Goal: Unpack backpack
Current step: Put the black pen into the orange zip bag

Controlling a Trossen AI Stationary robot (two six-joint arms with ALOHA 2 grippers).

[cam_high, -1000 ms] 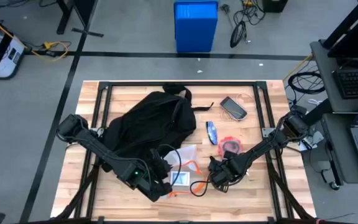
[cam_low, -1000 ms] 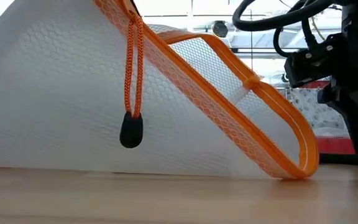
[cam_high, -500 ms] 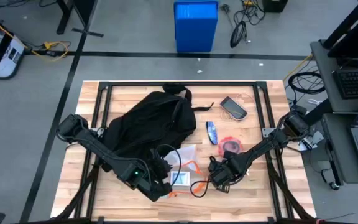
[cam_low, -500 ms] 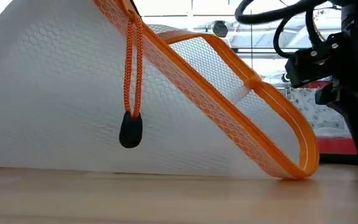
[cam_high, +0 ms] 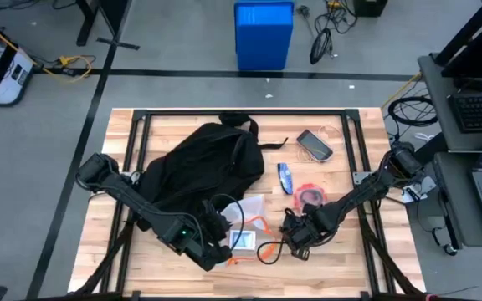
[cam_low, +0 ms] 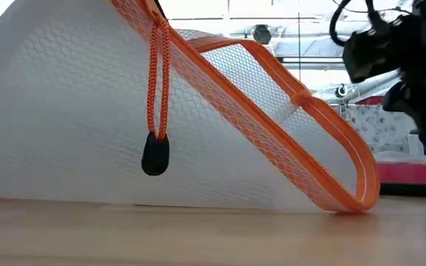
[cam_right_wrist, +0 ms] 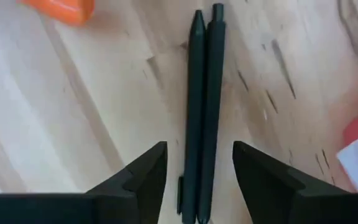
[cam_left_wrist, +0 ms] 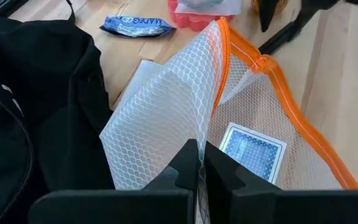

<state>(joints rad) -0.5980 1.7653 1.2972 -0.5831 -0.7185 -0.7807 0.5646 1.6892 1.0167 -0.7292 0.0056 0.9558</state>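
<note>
Backpack [cam_high: 203, 163] x1; left hand [cam_left_wrist: 199, 163] clamps 1 mesh pouch [cam_left_wrist: 179, 112], right hand [cam_right_wrist: 194, 163] apart over 2 pens [cam_right_wrist: 202, 93].

Wooden table [cam_high: 124, 251]: backpack [cam_high: 199, 163], mesh pouch [cam_high: 245, 226], two pens [cam_right_wrist: 201, 112], phone [cam_high: 315, 144].

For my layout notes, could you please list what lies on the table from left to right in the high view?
backpack → white mesh pouch with orange trim → blue packet → red-and-white item, with a dark flat device farther back.
</note>
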